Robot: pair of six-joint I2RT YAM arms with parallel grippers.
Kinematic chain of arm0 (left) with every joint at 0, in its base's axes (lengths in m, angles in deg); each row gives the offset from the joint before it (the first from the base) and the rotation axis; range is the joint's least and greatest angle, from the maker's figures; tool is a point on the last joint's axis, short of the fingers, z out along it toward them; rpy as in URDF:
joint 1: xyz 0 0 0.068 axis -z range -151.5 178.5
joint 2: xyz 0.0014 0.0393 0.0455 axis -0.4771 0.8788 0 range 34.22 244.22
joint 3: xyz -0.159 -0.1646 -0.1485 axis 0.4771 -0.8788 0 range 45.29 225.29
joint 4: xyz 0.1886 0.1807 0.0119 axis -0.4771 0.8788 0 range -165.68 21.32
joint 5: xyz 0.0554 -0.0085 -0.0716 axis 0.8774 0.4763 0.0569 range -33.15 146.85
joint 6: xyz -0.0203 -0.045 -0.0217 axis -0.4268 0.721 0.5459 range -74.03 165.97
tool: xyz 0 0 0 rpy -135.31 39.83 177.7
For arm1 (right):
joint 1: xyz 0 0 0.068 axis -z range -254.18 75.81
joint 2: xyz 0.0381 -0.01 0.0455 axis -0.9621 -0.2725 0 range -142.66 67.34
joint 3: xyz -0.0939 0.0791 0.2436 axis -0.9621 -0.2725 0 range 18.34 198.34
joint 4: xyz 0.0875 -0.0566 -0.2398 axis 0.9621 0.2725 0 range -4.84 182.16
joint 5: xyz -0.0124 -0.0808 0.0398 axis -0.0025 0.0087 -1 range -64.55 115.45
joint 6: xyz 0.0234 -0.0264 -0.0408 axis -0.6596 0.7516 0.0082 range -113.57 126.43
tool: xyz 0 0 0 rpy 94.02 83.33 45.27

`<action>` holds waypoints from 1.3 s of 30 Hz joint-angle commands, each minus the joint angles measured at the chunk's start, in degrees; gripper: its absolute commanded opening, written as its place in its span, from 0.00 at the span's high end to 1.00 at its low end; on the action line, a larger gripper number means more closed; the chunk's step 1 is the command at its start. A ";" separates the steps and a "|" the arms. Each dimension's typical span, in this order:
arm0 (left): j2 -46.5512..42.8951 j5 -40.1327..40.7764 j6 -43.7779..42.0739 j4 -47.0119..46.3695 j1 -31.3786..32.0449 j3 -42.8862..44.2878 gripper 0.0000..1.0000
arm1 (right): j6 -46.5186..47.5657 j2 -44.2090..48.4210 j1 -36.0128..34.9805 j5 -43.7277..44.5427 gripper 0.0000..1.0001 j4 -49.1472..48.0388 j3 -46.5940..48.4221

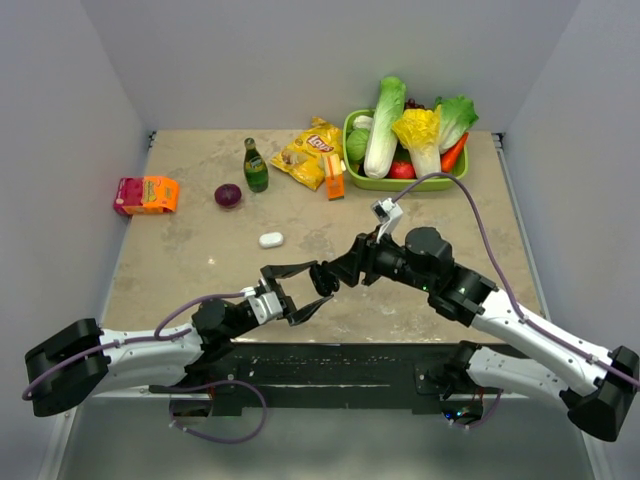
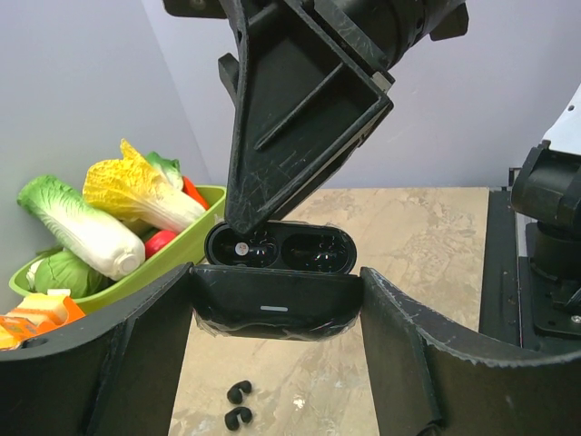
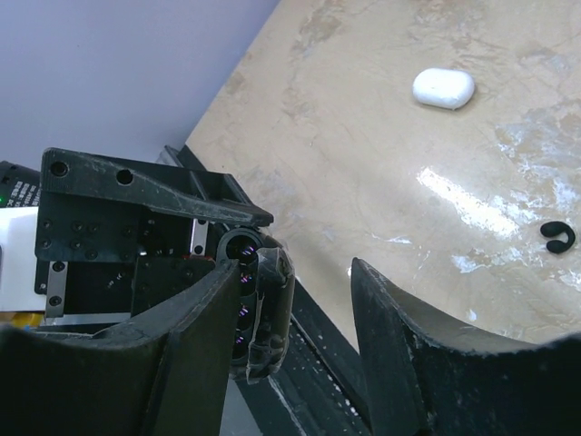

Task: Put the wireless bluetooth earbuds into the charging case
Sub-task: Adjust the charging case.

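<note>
My left gripper (image 1: 293, 292) is shut on an open black charging case (image 2: 272, 307) and holds it above the table, with its lid (image 2: 280, 247) folded back and both sockets empty. My right gripper (image 1: 326, 277) is open. One of its fingers (image 2: 300, 109) comes down from above and touches the lid's edge. In the right wrist view the case (image 3: 270, 309) sits against the left finger, between the jaws. Two black earbuds (image 2: 238, 391) lie on the table below the case, and one also shows in the right wrist view (image 3: 557, 237). A closed white case (image 1: 271, 239) lies mid-table. No white earbuds are in view.
A green basket (image 1: 352, 160) of vegetables stands at the back right. A chips bag (image 1: 312, 152), a green bottle (image 1: 256, 166), a purple onion (image 1: 228, 195) and a red-orange box (image 1: 146, 194) lie along the back and left.
</note>
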 commanded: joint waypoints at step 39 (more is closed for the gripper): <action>5.69 5.25 3.80 -2.66 0.51 2.29 0.79 | 13.24 0.04 0.19 6.09 1.00 8.08 7.89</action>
